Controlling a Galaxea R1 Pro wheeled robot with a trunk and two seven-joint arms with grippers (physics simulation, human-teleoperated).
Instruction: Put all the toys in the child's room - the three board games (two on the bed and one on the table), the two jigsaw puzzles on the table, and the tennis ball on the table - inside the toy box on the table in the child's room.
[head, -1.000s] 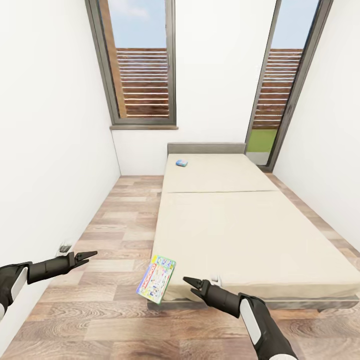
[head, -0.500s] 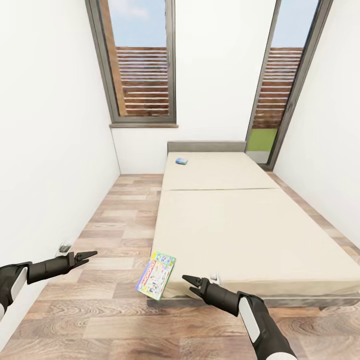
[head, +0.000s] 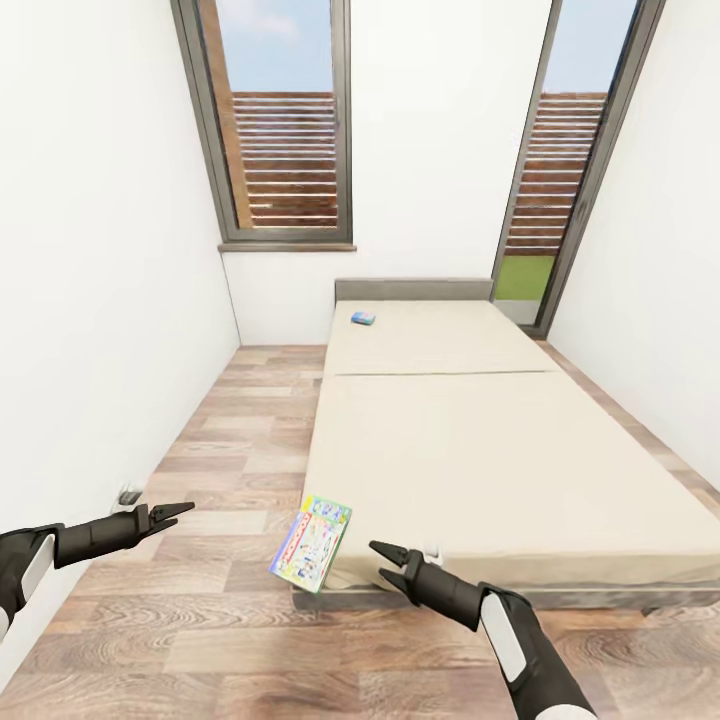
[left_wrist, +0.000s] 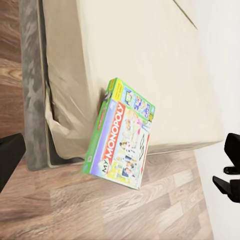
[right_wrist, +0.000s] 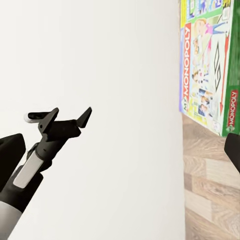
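In the child's room, I face the bed (head: 500, 450), its beige mattress running away from me to a low grey headboard (head: 413, 290) between two tall dark-framed windows (head: 280, 120). A green-edged pastel board game (head: 311, 542), lettered "MONOPOLY", lies on top of the near corner of the mattress, its outer edge hanging past the bed frame above the wood-plank floor (head: 230, 470). A smaller blue board game (head: 363, 319) lies flat on the mattress near the headboard, well apart from the first. My right claw (head: 385, 562) hovers released, fingers spread, just beside the box and not touching it. My left claw (head: 172, 514) hangs over the floor near the white wall (head: 100, 300) on my left, well apart from the bed, its fingers parted and empty; from the right wrist it shows against that wall with both tips spread. From the left wrist, the box's printed face is turned upward.
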